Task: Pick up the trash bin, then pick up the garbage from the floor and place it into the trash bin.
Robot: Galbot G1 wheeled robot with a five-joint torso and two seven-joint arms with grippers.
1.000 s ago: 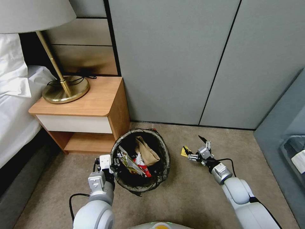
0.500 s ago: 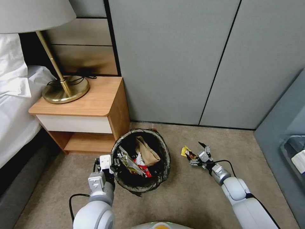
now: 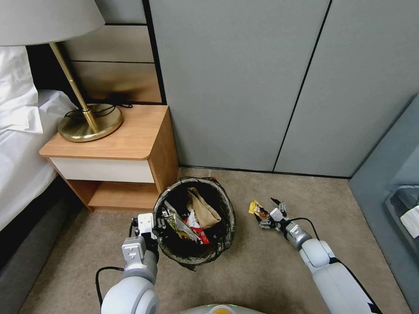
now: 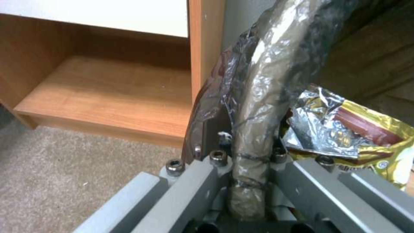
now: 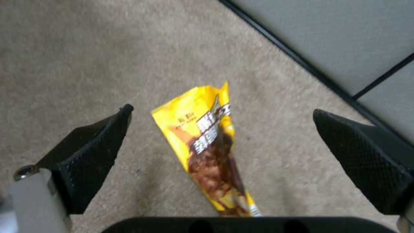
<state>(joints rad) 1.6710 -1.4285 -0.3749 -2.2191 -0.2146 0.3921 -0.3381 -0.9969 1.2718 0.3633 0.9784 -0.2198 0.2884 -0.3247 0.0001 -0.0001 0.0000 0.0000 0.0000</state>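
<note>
Bin, white with a dark bag folded over its rim, sits on the carpet just beside the wooden nightstand, already holding a brown paper bag, a foil snack bag and red-and-white scraps. The left gripper is clamped on the bin's left rim, the bagged edge pinched between its fingers. To the bin's right, a yellow wrapper lies flat on the carpet near the grey wall panels. The right gripper is low over it with jaws spread wide, one black pad on each side of the wrapper and neither touching it.
</note>
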